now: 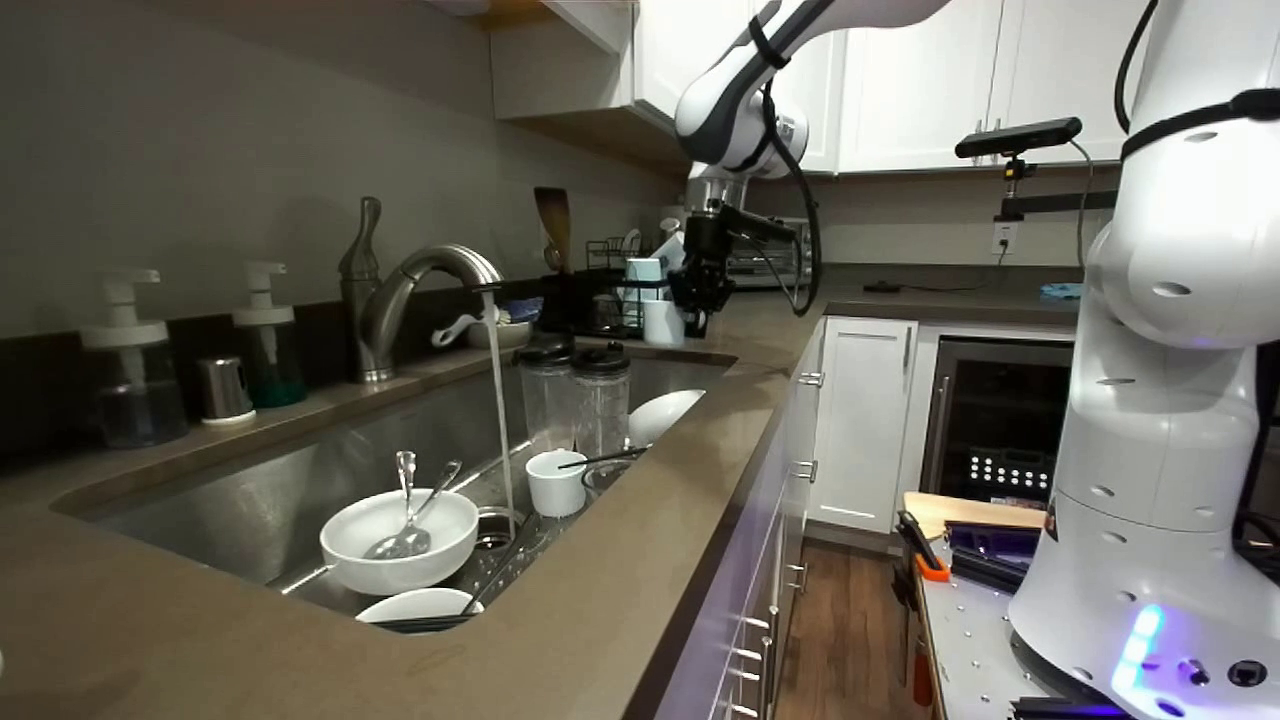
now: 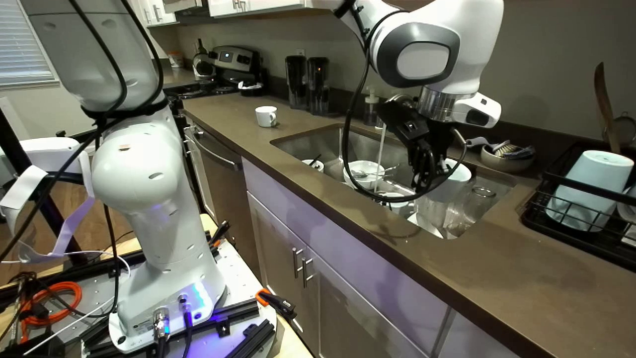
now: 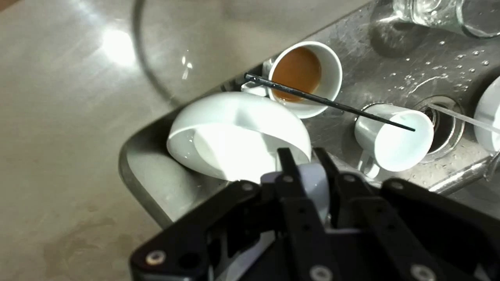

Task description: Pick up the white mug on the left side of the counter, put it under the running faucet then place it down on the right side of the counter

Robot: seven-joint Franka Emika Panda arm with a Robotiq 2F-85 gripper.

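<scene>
The held white mug [image 1: 663,325] looks plain.

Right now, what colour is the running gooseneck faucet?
The gooseneck faucet is silver-grey metal; it shows best in an exterior view.

Brownish-grey stone counter [image 2: 497,258] — steel sink [image 1: 250,510] let into it.
Standing on it: a handled white cup [image 2: 266,116], two tall dark containers [image 2: 296,82], two pump soap bottles [image 1: 135,380], an arched steel faucet [image 1: 385,310], a beige bowl [image 2: 506,161] — and a black dish rack [image 2: 579,241].
</scene>
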